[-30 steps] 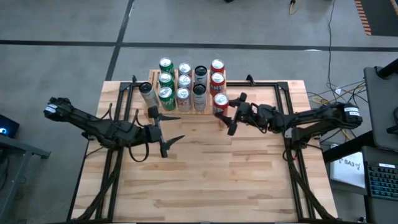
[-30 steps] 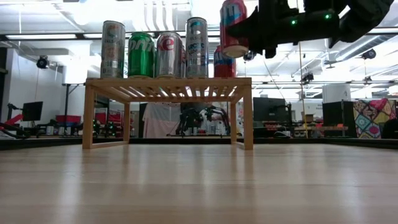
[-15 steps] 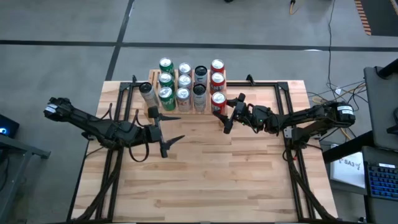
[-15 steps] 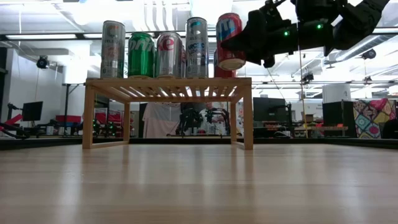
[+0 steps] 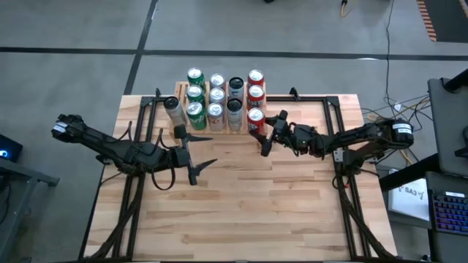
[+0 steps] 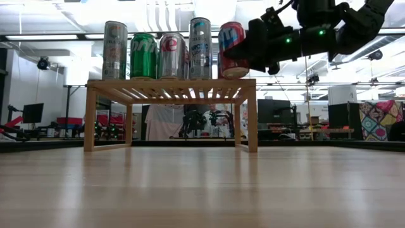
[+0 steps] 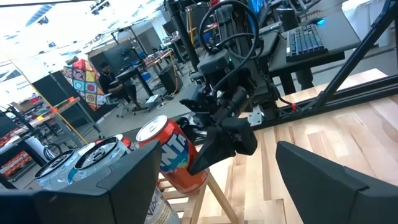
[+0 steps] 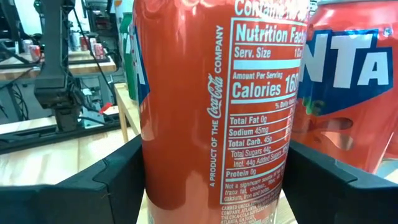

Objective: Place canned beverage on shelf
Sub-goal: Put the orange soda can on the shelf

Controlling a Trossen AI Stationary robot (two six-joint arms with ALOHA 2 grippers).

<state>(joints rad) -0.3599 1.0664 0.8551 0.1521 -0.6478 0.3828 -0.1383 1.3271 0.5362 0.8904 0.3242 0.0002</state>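
Your right gripper [image 5: 265,134] has its fingers clamped on the red Fanta can [image 8: 211,106], "A product of the Coca-Cola Company", tilted at the shelf's [image 6: 171,87] right front corner; your left gripper [image 5: 201,151] waits over the counter [image 5: 241,204], fingers apart.

cans [image 5: 216,95] crowd shelf [image 6: 171,88] (front tabletop [image 5: 241,197] open)

My two arms are matte black, jointed, with looping black cables; green indicator lights glow behind the right gripper [image 6: 243,50] jaws.
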